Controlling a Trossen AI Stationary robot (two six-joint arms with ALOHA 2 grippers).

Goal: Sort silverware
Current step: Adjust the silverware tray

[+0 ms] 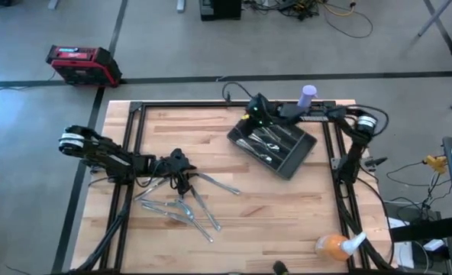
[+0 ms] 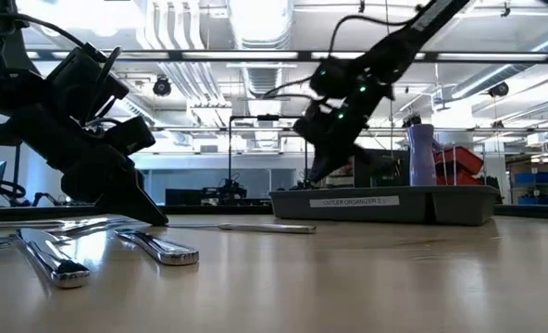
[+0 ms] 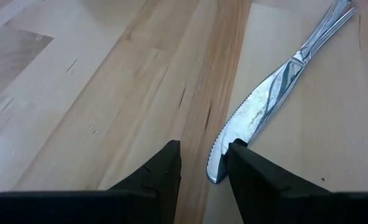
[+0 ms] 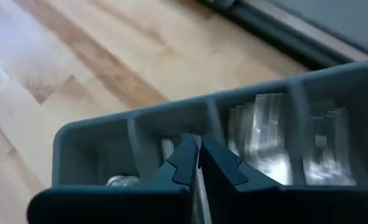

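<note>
Nearest us, our left gripper [image 3: 201, 167] sits low on the table [image 1: 287, 214], fingers slightly apart and empty, the knife [image 3: 277, 93] tip just beside one finger. We risk nudging the blade aside instead of straddling it, or pinching only the thin tip so it slips. Loose silverware [image 1: 182, 206] lies around it. Farther off, our right gripper [image 4: 195, 163] hangs over the tray [image 2: 385, 203], fingers nearly closed; whether it holds anything we cannot tell. The tray label seems to read "UTLER ORGANIZER".
</note>
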